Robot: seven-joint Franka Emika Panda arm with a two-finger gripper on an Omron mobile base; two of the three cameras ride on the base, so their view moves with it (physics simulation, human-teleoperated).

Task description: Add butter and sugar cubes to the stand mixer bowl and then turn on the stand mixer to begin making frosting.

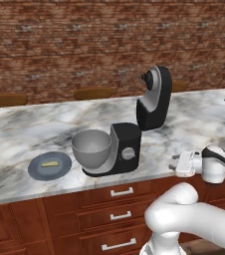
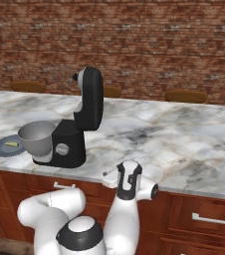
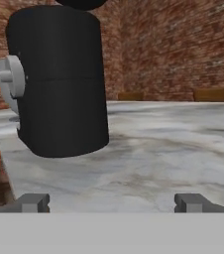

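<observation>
The claw [image 1: 176, 164] hangs empty with its jaws spread wide at the front edge of the marble surface [image 1: 199, 122], to the right of the stand mixer [image 1: 134, 134] as the base views show it. The butter [image 1: 49, 163] lies on the blue-grey plate [image 1: 37, 172] on the far side of the stand mixer bowl [image 1: 91, 148], so the reach likely has to go leftward past mixer and bowl; the stick's long axis runs roughly along the surface's front edge
</observation>
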